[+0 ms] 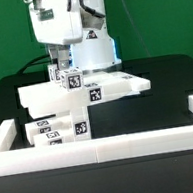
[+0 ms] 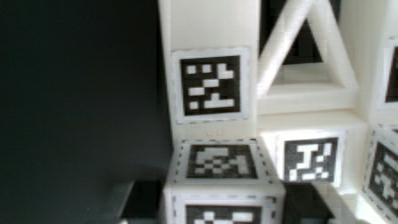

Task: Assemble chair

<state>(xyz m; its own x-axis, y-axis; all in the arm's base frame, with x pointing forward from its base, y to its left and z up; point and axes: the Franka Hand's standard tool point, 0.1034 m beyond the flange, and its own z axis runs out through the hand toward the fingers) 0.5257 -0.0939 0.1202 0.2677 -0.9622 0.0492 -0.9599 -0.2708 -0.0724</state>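
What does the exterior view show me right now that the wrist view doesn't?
Only the exterior view shows the whole layout: the claw over the chair assembly, the flat seat panel, the white border rail in front and the green backdrop. Only the wrist view shows a close-up of a tagged post and a triangular cut-out in the white structure beside it. Both show white chair pieces carrying black-and-white marker tags on a black table.

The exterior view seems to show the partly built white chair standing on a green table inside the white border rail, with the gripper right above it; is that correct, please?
Not quite: the table is black, not green; only the backdrop behind is green, as the exterior view shows. The rest holds: the partly built white chair stands inside the white border rail, with the gripper right above it.
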